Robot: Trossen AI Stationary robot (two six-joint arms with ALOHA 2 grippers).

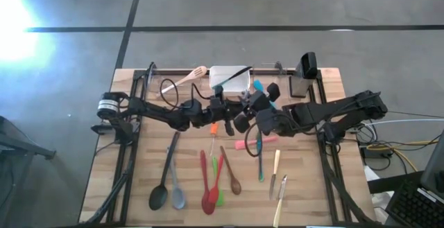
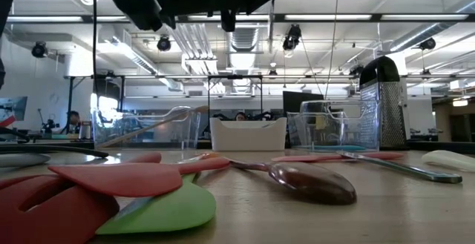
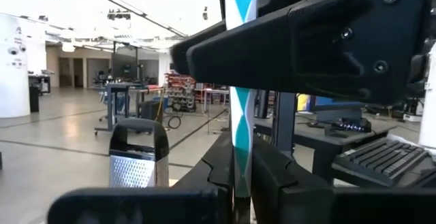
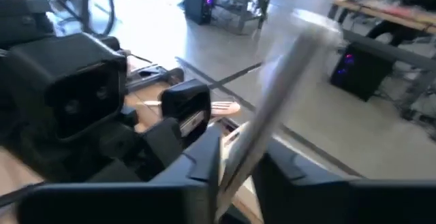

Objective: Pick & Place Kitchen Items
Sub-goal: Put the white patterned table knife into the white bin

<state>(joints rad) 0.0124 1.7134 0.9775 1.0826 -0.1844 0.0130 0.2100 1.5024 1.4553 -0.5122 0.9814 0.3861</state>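
Note:
Above the middle of the table my two grippers meet on one blue spatula [image 1: 259,86], whose handle is patterned teal and white [image 3: 240,115]. My left gripper [image 3: 240,166] [image 1: 232,111] is shut on the handle. My right gripper [image 4: 235,176] [image 1: 251,107] is shut on the same spatula just beyond it. The right wrist view shows the handle as a pale blurred bar [image 4: 286,81]. The other kitchen items lie flat on the table in front: a black spoon [image 1: 160,186], a grey spoon [image 1: 177,190], red spoons [image 1: 206,186], a brown spoon [image 2: 312,182] and cream-handled cutlery [image 1: 276,174]. My left gripper pinches the spatula's patterned handle [image 3: 240,146] between its two fingers. The handle runs on past the fingertips into the other gripper, and the spatula is lifted clear of the table. My right gripper has a finger on either side of the same handle [image 4: 248,146], farther along it than the left. Its fingers [image 3: 306,40] lie across the handle.
At the back stand a white tub [image 1: 229,80], a clear tub with a wooden spatula [image 1: 188,77] in it, and a black-handled grater [image 2: 383,103] beside another clear tub. A pink spatula [image 1: 254,143], a green spatula [image 2: 167,208] and an orange one [image 1: 214,127] lie below the arms.

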